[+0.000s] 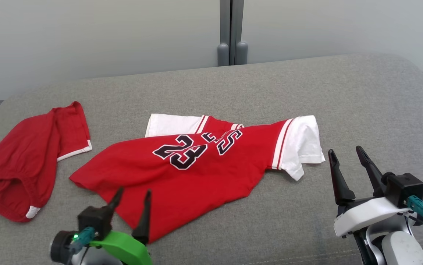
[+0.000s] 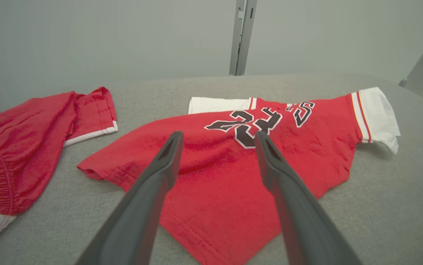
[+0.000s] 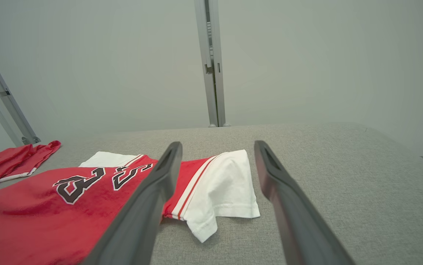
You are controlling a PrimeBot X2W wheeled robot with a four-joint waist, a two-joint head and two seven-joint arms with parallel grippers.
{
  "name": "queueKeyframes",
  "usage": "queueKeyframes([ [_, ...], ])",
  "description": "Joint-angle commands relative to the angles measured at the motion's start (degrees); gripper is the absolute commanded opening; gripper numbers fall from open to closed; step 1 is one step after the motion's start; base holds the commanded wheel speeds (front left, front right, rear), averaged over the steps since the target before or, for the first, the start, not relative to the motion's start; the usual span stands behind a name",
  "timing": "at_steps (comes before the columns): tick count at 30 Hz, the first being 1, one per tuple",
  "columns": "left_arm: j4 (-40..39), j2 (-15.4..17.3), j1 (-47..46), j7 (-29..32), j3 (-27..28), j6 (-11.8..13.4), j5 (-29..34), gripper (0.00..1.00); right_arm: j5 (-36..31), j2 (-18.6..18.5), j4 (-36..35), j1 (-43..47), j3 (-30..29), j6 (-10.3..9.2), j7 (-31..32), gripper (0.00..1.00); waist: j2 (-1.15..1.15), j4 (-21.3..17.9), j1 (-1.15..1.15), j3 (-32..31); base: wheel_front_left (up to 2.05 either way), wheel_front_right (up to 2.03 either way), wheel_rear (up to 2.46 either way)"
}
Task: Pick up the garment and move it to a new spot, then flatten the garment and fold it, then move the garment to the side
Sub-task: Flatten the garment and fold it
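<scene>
Where the pale wall (image 1: 86, 36) and its grey post (image 1: 232, 33) stand behind the work area, a table (image 1: 344, 110) covered in grey fabric takes up most of the head view. A red shirt (image 1: 182, 180) with white sleeves and the number 23 lies rumpled near the middle of the table. One white sleeve points to the robot's right and the other lies at the far edge, partly under the red body. A pair of red shorts (image 1: 24, 158) with white trim lies bunched on the table to the robot's left, apart from the shirt. The left gripper (image 1: 134, 191) is at the near hem of the shirt. Its fingers (image 2: 152, 191) are spread wide with nothing between them, and the red cloth lies below. The right gripper (image 1: 345, 149) is above bare table just beside the right sleeve. Its fingers (image 3: 149, 206) are likewise spread apart and grasp nothing.
</scene>
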Motion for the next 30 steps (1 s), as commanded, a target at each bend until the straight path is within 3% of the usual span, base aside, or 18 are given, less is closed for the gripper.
queueKeyframes([
  [1,1.0,-0.1,-1.4,2.7,-1.7,-1.5,0.1,1.00,-0.3,-0.3,-0.2,0.6,0.1,-0.02,0.2,1.00,0.00,0.2,0.00,0.4,0.00,0.00,0.00],
  [3,3.3,-0.9,-3.2,8.7,-6.4,-5.0,-0.3,1.00,-0.1,-0.3,-0.3,-0.1,0.7,-0.02,0.3,1.00,0.00,0.3,0.00,0.9,0.00,0.00,0.00],
  [8,9.2,-2.2,-6.8,16.6,-11.1,-9.3,-1.3,1.00,0.4,-0.4,-0.5,-1.5,2.0,-0.02,0.0,1.00,0.00,-0.3,0.00,2.7,0.00,0.00,0.00],
  [12,16.7,-2.8,-10.9,20.9,-13.2,-11.5,-1.3,1.00,0.7,-0.9,-0.5,-2.9,3.2,-0.02,-0.1,1.00,0.00,-1.6,0.00,4.6,0.00,0.00,0.00],
  [18,24.9,-2.6,-14.7,23.6,-14.7,-12.2,-0.4,1.00,1.0,-1.2,-0.3,-3.9,3.1,-0.02,-0.7,1.00,0.00,-2.8,0.00,6.3,0.00,0.00,0.00],
  [19,25.6,-2.7,-15.3,23.4,-14.6,-12.3,-0.3,0.96,1.1,-1.2,-0.3,-3.9,3.0,-0.02,-0.9,1.00,0.00,-2.8,0.00,6.5,0.00,0.00,0.00],
  [20,26.4,-2.5,-15.9,23.3,-14.9,-12.4,0.1,0.73,1.1,-1.3,-0.3,-3.9,2.8,-0.02,-0.9,1.00,0.00,-2.8,0.00,6.8,0.00,0.00,0.00],
  [21,26.8,-2.4,-16.6,22.8,-15.0,-12.4,0.4,0.42,1.1,-1.3,-0.3,-4.0,2.7,-0.02,-1.1,1.00,0.00,-2.8,0.00,7.0,0.00,0.00,0.00],
  [22,27.2,-2.3,-17.2,22.5,-15.0,-12.6,0.5,0.05,1.1,-1.3,-0.2,-4.1,2.6,-0.02,-1.1,1.00,0.00,-2.8,0.00,7.2,0.00,0.00,0.00],
  [23,27.5,-2.2,-17.6,22.5,-15.1,-12.8,0.4,0.00,1.1,-1.3,-0.2,-4.2,2.4,-0.02,-1.2,1.00,0.00,-2.7,0.00,7.4,0.00,0.00,0.00],
  [30,23.3,0.3,-21.8,23.5,-18.1,-14.8,0.9,0.00,1.3,-1.2,-0.2,-4.5,1.5,-0.02,-1.5,1.00,0.00,-1.7,0.00,8.0,0.00,0.00,0.00],
])
